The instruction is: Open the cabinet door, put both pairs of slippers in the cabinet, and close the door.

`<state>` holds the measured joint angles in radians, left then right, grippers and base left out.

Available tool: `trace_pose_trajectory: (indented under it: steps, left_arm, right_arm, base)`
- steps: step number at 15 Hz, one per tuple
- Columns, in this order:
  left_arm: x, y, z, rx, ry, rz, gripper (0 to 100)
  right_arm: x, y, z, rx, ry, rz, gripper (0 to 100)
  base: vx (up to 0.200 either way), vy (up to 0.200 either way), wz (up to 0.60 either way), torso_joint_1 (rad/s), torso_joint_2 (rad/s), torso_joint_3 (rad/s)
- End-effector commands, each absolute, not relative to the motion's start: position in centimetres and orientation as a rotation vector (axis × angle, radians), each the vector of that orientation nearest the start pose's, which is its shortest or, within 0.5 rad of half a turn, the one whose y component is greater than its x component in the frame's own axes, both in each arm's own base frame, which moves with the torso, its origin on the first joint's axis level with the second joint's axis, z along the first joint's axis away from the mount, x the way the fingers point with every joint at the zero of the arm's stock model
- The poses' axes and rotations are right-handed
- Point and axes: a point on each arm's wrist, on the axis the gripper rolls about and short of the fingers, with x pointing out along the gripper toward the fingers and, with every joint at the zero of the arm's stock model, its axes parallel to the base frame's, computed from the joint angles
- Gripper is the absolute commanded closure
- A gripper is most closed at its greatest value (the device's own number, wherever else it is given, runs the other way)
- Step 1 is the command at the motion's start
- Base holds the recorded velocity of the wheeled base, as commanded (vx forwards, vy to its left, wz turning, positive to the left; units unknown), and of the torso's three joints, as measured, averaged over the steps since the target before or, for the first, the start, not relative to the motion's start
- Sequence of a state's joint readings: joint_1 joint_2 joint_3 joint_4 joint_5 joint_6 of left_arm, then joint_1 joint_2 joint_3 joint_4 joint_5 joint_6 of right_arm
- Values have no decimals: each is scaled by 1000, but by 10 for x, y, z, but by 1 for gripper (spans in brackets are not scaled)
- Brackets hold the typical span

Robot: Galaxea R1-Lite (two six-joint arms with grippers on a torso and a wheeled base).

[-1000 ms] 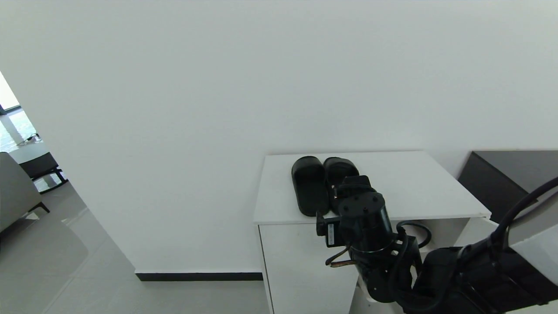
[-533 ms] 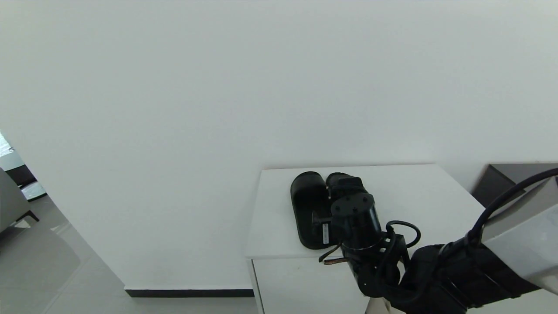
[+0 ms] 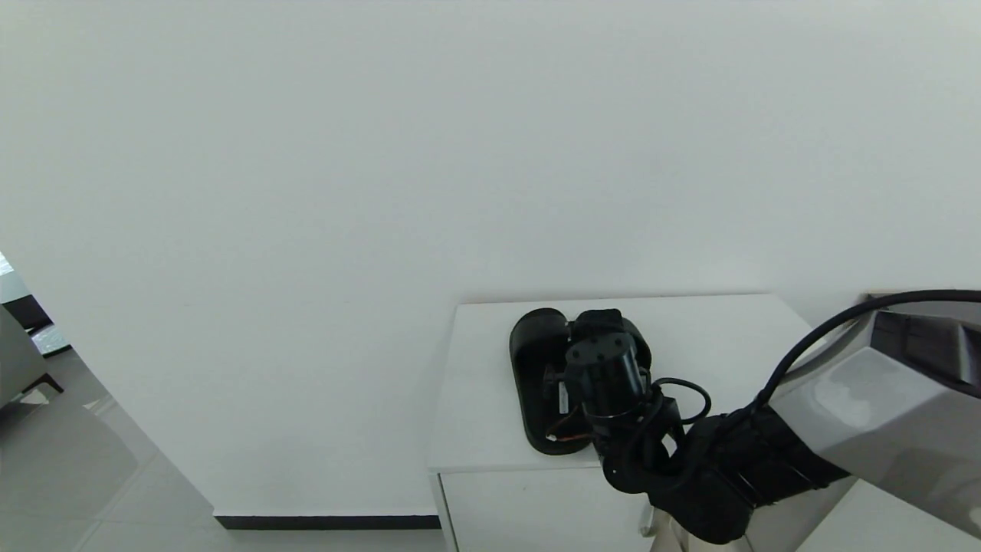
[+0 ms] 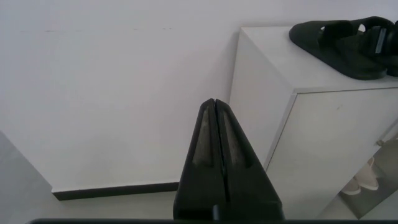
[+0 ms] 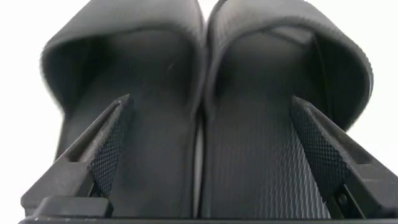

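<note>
Slippers (image 3: 536, 368), a black pair side by side at the left of the cabinet top (image 3: 728, 345), looked light and squashy, best pinched across their outer edges by the right gripper (image 5: 208, 124), spread wide astride them, empty.

The right gripper (image 5: 210, 127) is spread wide, while the left gripper (image 4: 214, 111) has its fingers pressed together.
</note>
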<state>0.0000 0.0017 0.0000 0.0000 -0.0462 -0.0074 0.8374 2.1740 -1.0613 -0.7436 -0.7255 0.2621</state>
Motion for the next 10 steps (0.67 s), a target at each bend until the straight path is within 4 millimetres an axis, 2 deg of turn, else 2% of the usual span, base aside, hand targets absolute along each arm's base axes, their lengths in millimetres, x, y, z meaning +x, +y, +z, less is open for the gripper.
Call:
trace_pose_trajectory:
  steps: [1, 6, 7, 10]
  left_arm:
    - [-23, -1, 76, -8, 2, -46, 100]
    - [-23, -1, 76, -8, 2, -48, 100]
    - [-23, -1, 76, -8, 2, -48, 100]
    - [-23, -1, 76, -8, 2, -48, 100]
  right_arm:
    - [297, 295, 79, 1, 274, 57, 0]
    - [332, 296, 80, 41, 231, 11, 0]
    - [335, 295, 80, 41, 228, 8, 100]
    - [336, 293, 83, 33, 223, 0, 100]
  base:
    - [0, 0, 0, 0, 0, 0]
    - [0, 0, 0, 0, 0, 0]
    - [0, 0, 0, 0, 0, 0]
    - [0, 0, 0, 0, 0, 0]
